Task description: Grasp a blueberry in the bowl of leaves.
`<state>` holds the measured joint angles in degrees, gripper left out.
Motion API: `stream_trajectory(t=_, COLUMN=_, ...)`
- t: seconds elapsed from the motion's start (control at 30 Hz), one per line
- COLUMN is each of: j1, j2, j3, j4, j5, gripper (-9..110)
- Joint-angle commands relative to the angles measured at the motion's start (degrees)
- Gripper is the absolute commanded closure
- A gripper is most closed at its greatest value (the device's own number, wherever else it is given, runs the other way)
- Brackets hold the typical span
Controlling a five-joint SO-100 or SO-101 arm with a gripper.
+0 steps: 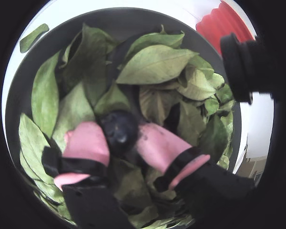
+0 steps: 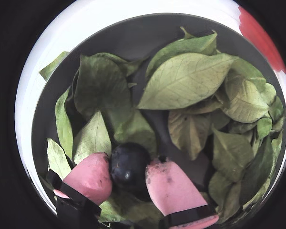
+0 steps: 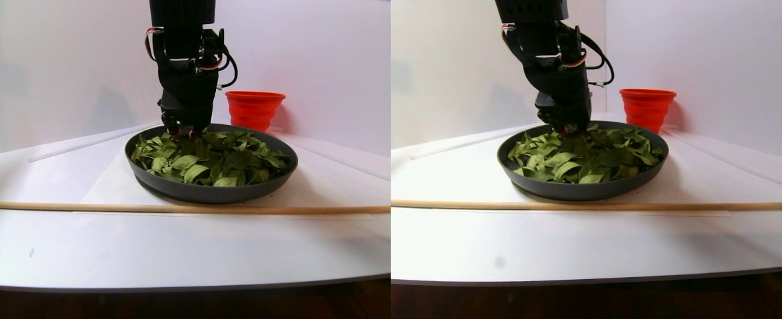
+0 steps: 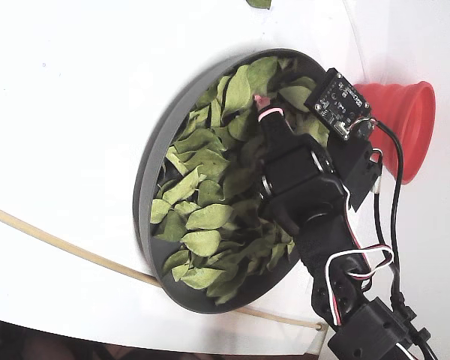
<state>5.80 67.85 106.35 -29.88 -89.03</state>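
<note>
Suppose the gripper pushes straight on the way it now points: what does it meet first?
The gripper points down into the bowl. The blueberry already sits between its pink fingers; pushing on would probably press it into the leaves beneath, though depth is unclear.

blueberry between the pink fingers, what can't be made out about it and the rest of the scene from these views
- Round dark blueberry: in both wrist views its sides are covered by the pink-padded gripper fingers, so firm contact is unclear.
- Blueberry in the stereo pair view and fixed view: hidden behind the black arm and the oval green leaves.
- Floor of the dark-grey shallow bowl: buried under leaves.
- Red ribbed cup: cut off by the lens edge.
</note>
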Motion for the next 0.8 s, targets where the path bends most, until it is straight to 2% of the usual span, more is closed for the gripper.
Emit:
stream_trajectory(t=0.0, j1=1.1, j2=8.9, j3=-0.1, j4=-0.1, j5=-0.7, gripper=90)
stream_trajectory(t=0.77, j1=3.3, j2=19.3, j3=5.5, j4=4.6, j5=-2.4, gripper=90)
